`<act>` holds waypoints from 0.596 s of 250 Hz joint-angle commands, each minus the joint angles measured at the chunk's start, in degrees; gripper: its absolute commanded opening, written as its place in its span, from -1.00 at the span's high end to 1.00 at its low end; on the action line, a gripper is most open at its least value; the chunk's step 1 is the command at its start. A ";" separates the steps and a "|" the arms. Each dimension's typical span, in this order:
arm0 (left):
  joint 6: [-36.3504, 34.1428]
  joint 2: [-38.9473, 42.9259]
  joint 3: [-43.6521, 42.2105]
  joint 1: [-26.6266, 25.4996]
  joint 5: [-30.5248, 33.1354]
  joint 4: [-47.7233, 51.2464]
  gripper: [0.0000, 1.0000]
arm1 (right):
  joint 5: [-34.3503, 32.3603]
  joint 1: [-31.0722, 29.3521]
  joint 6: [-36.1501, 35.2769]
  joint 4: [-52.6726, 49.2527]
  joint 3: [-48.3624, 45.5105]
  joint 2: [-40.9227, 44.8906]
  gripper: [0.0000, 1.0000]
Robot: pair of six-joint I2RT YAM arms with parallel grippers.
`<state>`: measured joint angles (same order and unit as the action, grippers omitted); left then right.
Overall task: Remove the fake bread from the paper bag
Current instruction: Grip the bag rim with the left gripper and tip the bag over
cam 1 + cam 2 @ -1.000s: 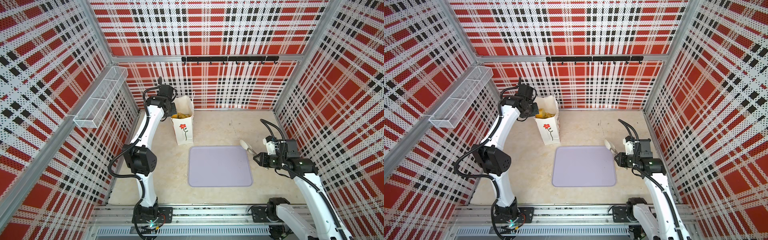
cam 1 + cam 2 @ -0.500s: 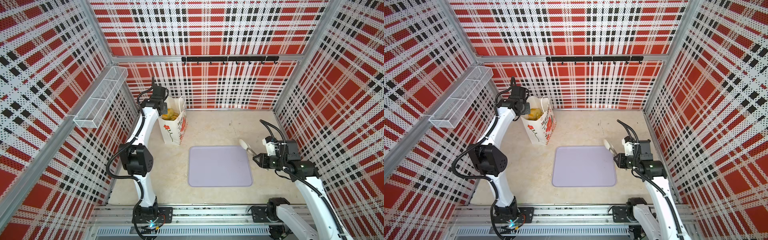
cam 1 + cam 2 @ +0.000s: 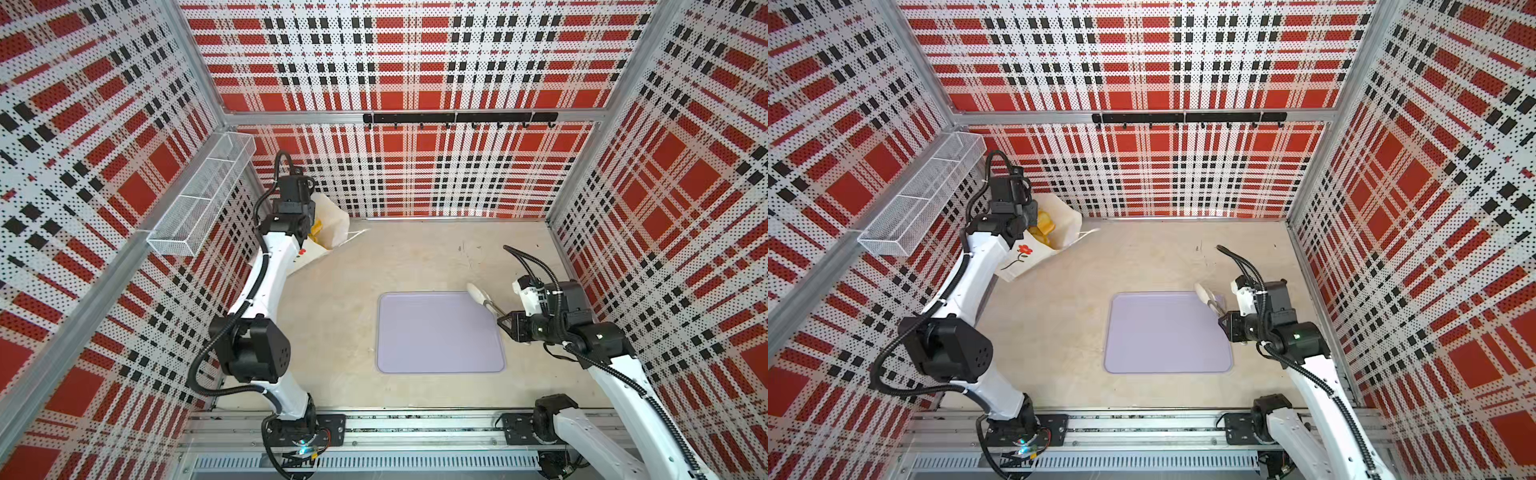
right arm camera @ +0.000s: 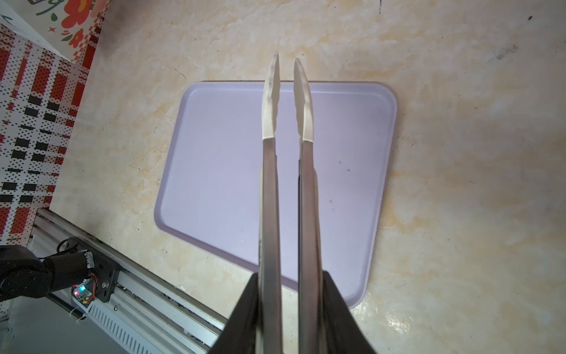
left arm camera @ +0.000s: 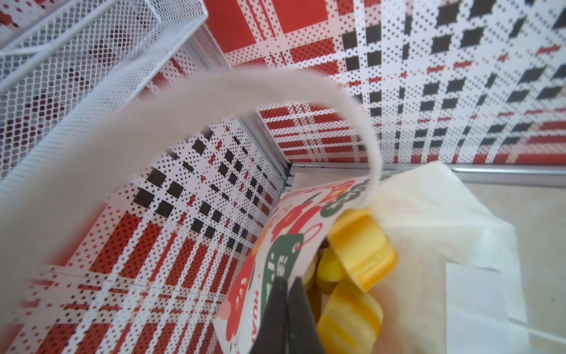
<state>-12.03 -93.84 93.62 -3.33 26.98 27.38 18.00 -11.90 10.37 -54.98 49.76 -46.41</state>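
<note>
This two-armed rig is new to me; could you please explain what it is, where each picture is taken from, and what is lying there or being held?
These are two white robot arms fixed to a rail at the near edge of the table. Two pictures look down from overhead, side by side; the other two come from a camera on each wrist. The left hand pinches the wall of the paper bag, which leans in the far left corner with yellow fake bread inside. The right hand grips tongs above the edge of a bare lavender tray.
</note>
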 commanded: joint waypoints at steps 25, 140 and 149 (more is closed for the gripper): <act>-15.05 13.08 -19.38 -7.46 -4.16 -20.02 1.00 | 4.45 -0.23 2.57 -0.68 3.97 -0.36 0.40; -13.90 25.25 -36.90 -16.54 -13.89 -19.72 1.00 | 19.18 -8.89 21.02 14.11 11.14 -6.64 0.39; -13.82 26.01 -38.13 -17.24 -14.50 -19.81 1.00 | 18.52 -11.21 22.63 16.63 10.84 -8.09 0.39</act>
<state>-25.06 -71.16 58.19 -18.17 16.88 11.88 34.00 -17.56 25.41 -50.39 59.66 -51.16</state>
